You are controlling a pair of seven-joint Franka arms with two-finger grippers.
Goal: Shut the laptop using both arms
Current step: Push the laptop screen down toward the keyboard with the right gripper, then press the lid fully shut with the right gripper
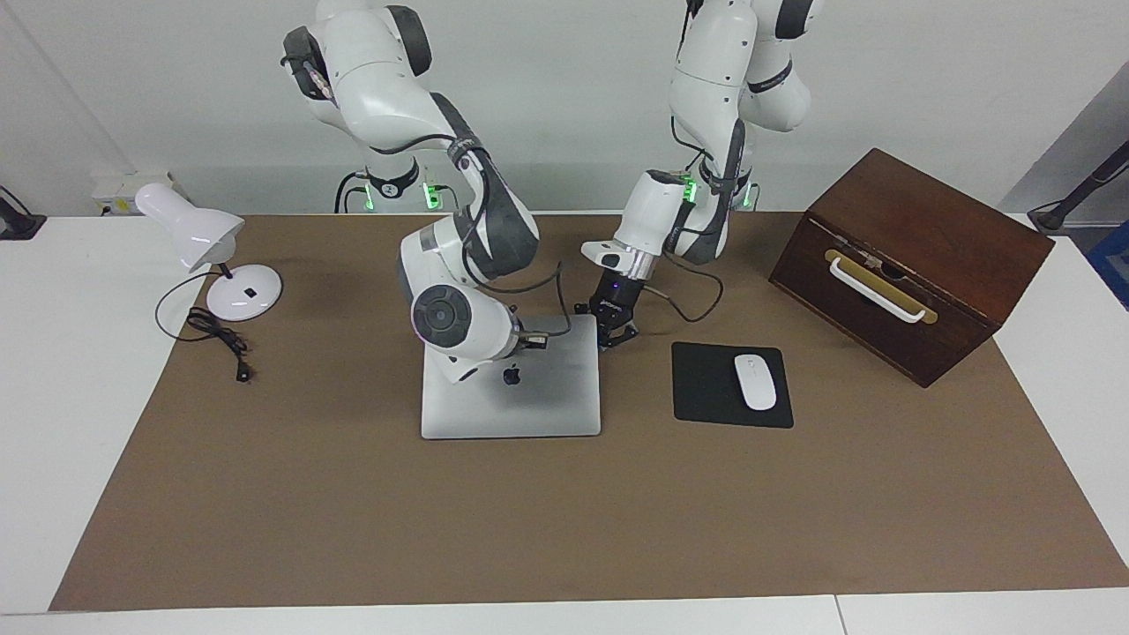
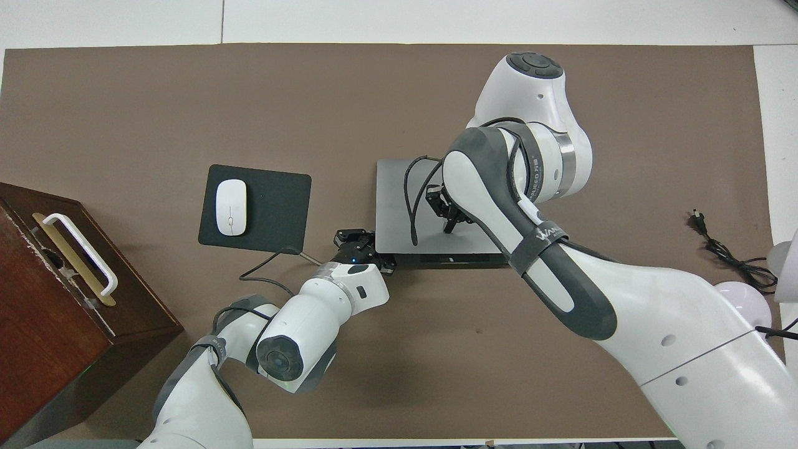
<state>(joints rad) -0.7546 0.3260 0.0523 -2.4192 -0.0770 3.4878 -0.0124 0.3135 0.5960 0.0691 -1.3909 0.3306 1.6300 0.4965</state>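
From the lamp (image 1: pixel 198 238) end of the counter (image 1: pixel 353 511) we see the right gripper (image 2: pixel 450 219), closed and empty, over the lid of the laptop (image 1: pixel 529 397), its own arm hiding much of it, then the closed left gripper (image 1: pixel 615 335) at the laptop's corner nearest the robots, beside the mouse pad (image 1: pixel 706 388).

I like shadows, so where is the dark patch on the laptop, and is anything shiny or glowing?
In the facing view, a soft grey shadow lies on the laptop lid around the logo, under the right arm; green lights glow at both arm bases. In the overhead view, the lid looks evenly pale grey, with no glare, and a small blue light shows on the left gripper.
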